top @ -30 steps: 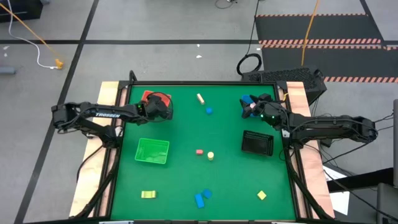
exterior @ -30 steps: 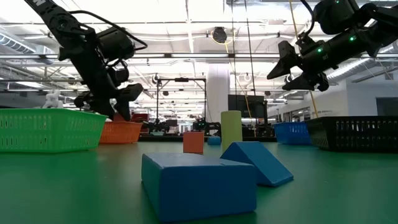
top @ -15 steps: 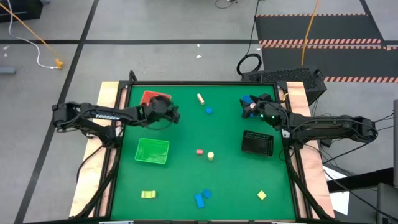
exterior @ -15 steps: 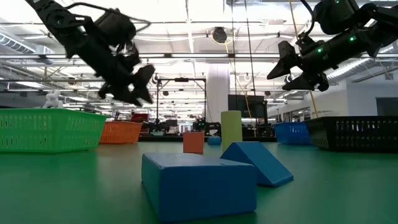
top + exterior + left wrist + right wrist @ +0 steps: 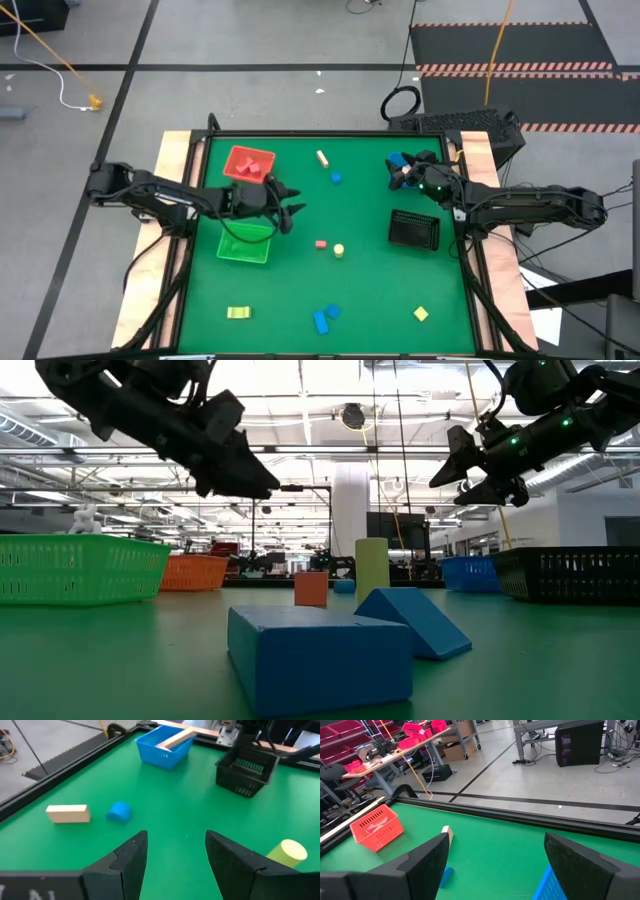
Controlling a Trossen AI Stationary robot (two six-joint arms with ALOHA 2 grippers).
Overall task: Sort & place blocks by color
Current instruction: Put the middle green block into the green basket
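My left gripper (image 5: 288, 213) (image 5: 175, 855) hangs open and holds nothing above the green table, between the red tray (image 5: 249, 163) and the green tray (image 5: 244, 243), pointing toward the table's middle. Ahead of it lie a tan bar (image 5: 68, 813), a blue round block (image 5: 119, 812) and a yellow round block (image 5: 287, 852). A red block (image 5: 321, 243) rests beside the yellow one. My right gripper (image 5: 398, 172) (image 5: 505, 865) waits open above the blue tray (image 5: 400, 161), which holds a tan bar (image 5: 172, 740). Near the front edge lie a yellow bar (image 5: 238, 313), blue blocks (image 5: 324, 317) and a yellow block (image 5: 421, 314).
A black mesh basket (image 5: 413, 230) stands at the right, in front of the blue tray. The table has a raised black rim (image 5: 60, 775). Open green surface lies in the middle around the loose blocks.
My left gripper has left the spot above the red tray and swung toward the table's near-right, over the gap between the red and green trays. It has risen a little and tipped from pointing down to nearly level.
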